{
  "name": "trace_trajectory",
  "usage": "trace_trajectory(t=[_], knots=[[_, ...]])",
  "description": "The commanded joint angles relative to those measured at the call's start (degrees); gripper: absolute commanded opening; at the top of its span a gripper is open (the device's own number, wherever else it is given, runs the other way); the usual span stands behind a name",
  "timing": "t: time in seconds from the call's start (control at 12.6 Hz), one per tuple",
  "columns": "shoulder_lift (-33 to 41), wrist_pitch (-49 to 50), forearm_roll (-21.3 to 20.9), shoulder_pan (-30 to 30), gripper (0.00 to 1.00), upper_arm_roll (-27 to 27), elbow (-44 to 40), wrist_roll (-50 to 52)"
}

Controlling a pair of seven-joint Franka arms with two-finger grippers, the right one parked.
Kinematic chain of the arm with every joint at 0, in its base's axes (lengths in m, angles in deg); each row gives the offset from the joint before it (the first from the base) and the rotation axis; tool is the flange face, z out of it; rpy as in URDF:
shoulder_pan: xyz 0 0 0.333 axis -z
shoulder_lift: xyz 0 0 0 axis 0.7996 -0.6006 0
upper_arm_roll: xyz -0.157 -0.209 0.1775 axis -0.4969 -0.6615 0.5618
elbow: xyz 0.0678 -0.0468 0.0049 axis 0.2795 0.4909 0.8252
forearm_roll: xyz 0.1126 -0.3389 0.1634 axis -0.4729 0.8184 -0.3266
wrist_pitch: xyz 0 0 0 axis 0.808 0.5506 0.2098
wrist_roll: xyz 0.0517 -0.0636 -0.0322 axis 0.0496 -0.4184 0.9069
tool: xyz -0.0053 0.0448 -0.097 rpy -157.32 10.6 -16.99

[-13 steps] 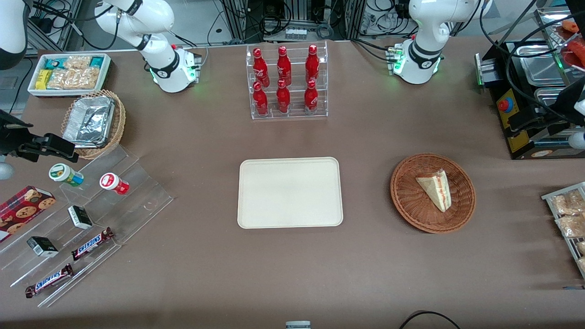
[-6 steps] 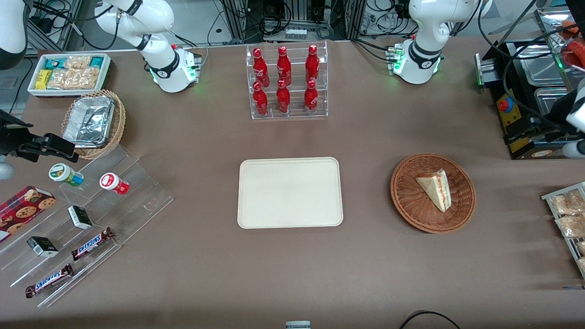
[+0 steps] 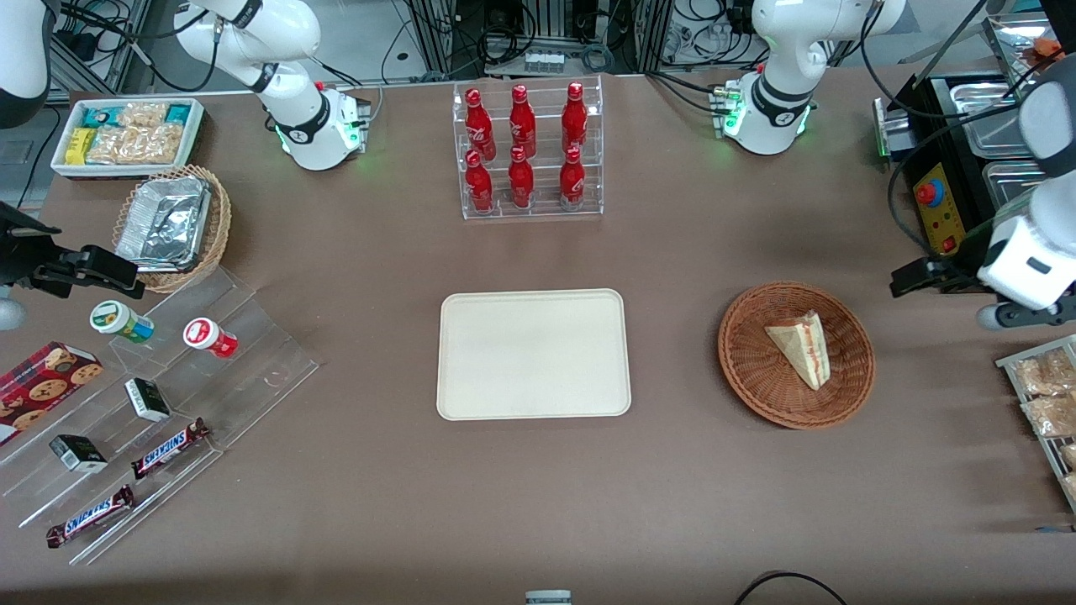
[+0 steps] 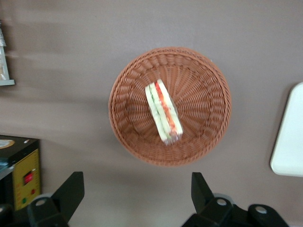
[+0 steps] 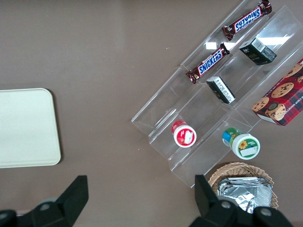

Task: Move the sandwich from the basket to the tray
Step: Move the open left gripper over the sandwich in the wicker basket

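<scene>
Gripper (image 4: 137, 189) hung wide open and empty, high beside the basket (image 3: 748, 370); a careless pinch risked crushing the soft sandwich (image 3: 800, 348), or spilling it short of the tray (image 3: 533, 354).

Left arm enters at right edge of front view; its gripper (image 4: 137, 189) hangs above the table, fingers (image 4: 71, 189) spread wide apart.

red bottles (image 3: 525, 151) in rack, Snickers bars (image 3: 171, 448), foil containers (image 3: 164, 220)
</scene>
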Motion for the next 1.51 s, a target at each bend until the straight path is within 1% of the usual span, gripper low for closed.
trace_trajectory(t=[0.0,0.16,0.32,0.48,1.03,1.43], knots=[[5.44,-8.23,-0.25,0.14,1.00,0.20,11.06,4.85],[5.79,-12.97,-0.25,0.23,1.00,0.11,14.75,10.65],[7.11,-19.21,-0.25,0.31,1.00,0.11,20.55,11.64],[6.85,-25.28,-0.34,0.75,1.00,-0.07,24.08,15.14],[0.97,-27.50,-0.34,3.30,1.00,-0.42,24.53,18.06],[-5.18,-32.76,-0.25,4.45,1.00,-0.42,24.36,18.41]])
